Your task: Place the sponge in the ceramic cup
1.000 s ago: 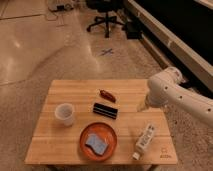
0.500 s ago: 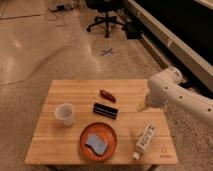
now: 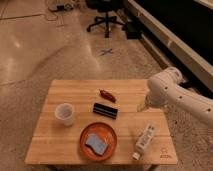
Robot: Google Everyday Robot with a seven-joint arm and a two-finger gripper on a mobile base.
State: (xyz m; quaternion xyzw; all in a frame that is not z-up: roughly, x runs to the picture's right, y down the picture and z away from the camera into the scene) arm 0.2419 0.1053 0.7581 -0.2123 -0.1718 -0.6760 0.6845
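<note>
My arm [image 3: 172, 90] reaches in from the right, bent above the right edge of the surface [image 3: 75, 92]. My pincer [image 3: 143, 105] points down, spread open and empty. The sponge [image 3: 97, 143] lies on the plate [image 3: 115, 142]. The cup [image 3: 65, 113] stands apart, to the left.

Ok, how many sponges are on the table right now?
1. The sponge lies on the orange plate near the front edge of the table. None looks hidden. The gripper hangs over the table's right side, apart from the sponge.
</note>
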